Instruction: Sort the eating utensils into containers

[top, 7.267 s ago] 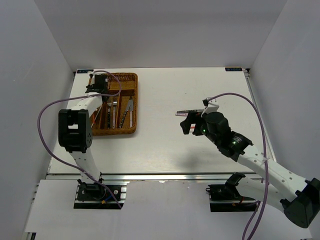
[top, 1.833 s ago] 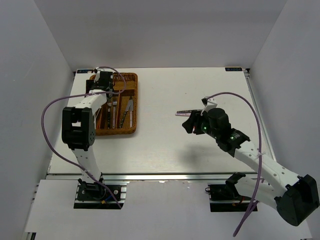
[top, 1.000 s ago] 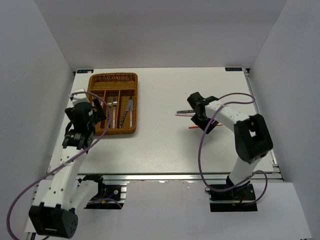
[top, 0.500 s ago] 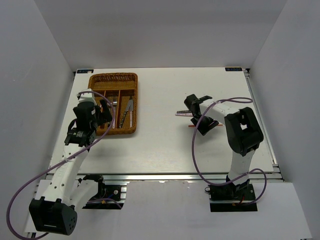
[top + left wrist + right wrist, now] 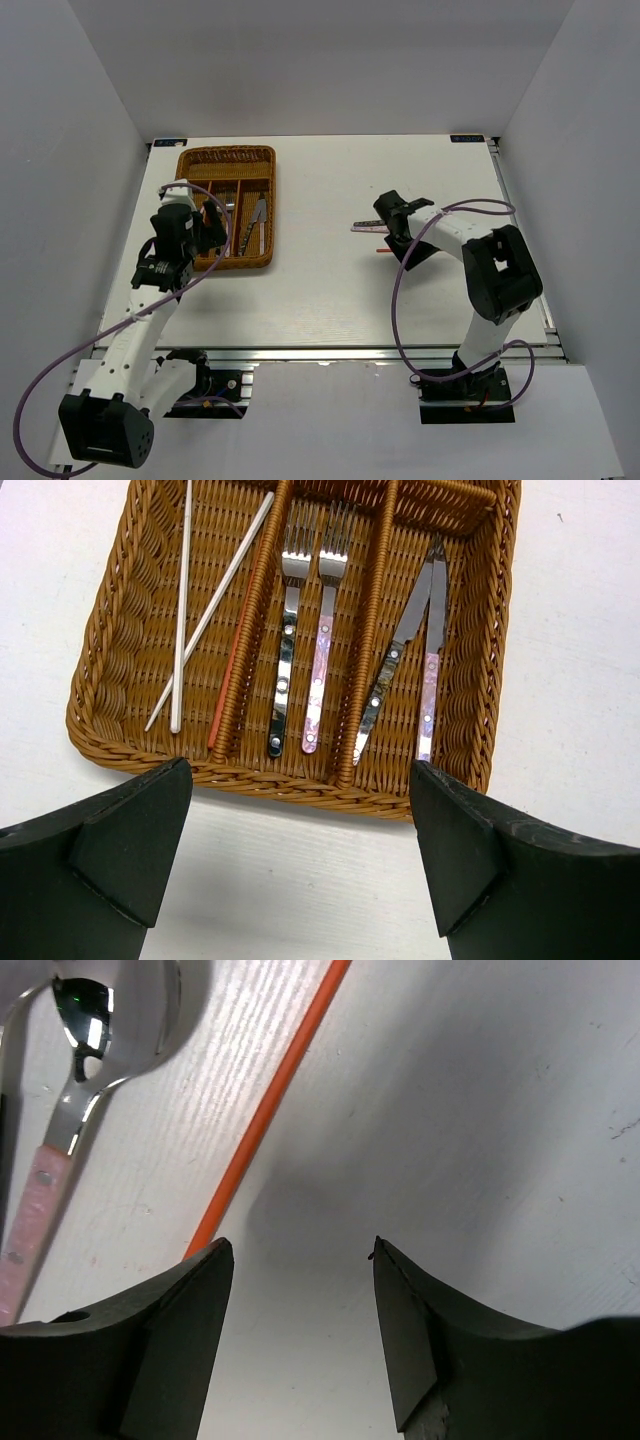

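The woven wicker tray (image 5: 226,152) lies at the back left; its slots (image 5: 140,600) hold two pale chopsticks (image 5: 180,610), a red chopstick (image 5: 228,680), two forks (image 5: 285,640) and two knives (image 5: 430,650). My left gripper (image 5: 300,860) hangs open and empty over the table just short of the tray's near rim (image 5: 250,777). At centre right a pink-handled spoon (image 5: 60,1130) and a red chopstick (image 5: 265,1110) lie on the table. My right gripper (image 5: 298,1260) is open low over the table, the chopstick's end running behind its left finger (image 5: 170,1340); nothing lies between the jaws.
The spoons (image 5: 366,226) lie just left of the right gripper (image 5: 405,240), with a short piece of the red chopstick (image 5: 384,250) showing beside it. The left gripper (image 5: 212,228) overlaps the tray's near left part. White walls enclose the table on three sides.
The right gripper has shifted slightly toward the near side over the red chopstick, its jaws a little narrower. The left gripper has drifted right, closer to the tray's near end.
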Controlling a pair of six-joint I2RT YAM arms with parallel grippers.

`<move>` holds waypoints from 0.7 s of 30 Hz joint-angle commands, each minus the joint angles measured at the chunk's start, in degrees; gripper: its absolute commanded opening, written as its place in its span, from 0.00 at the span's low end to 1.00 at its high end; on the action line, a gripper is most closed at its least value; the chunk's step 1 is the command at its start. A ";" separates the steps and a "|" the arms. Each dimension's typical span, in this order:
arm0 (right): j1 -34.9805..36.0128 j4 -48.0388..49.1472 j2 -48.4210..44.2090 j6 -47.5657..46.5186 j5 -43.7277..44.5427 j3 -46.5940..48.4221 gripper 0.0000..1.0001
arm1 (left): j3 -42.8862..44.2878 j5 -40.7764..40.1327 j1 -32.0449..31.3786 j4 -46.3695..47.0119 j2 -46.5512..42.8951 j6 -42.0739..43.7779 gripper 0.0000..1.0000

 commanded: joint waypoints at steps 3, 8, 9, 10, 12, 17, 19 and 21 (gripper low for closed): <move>-0.56 -0.27 1.14 1.14 2.21 3.50 0.64 | 0.10 1.15 -0.32 0.43 0.38 -0.16 0.98; -1.62 -4.04 7.90 1.76 0.98 9.65 0.64 | 0.01 1.24 -0.40 0.43 0.73 -0.07 0.98; -1.97 -4.23 8.70 1.85 0.81 10.09 0.64 | 0.10 1.24 -0.40 0.34 0.73 -0.07 0.98; -2.14 -4.14 9.57 1.85 0.63 10.45 0.64 | 0.10 1.24 -0.32 0.43 0.82 -0.16 0.98; -2.50 -3.44 10.11 1.85 0.28 10.28 0.63 | 0.01 1.41 -0.32 0.43 0.82 -0.07 0.98; -3.02 -5.37 9.67 4.30 -2.53 6.69 0.43 | 0.10 1.15 -0.40 0.34 0.91 -0.07 0.98; -3.38 -5.02 8.01 6.93 -4.54 3.70 0.05 | 0.10 1.15 -0.40 0.25 1.08 0.02 0.98; -3.99 1.09 6.51 5.81 -7.45 -1.73 0.00 | 0.19 0.98 -0.40 0.08 1.17 0.02 0.98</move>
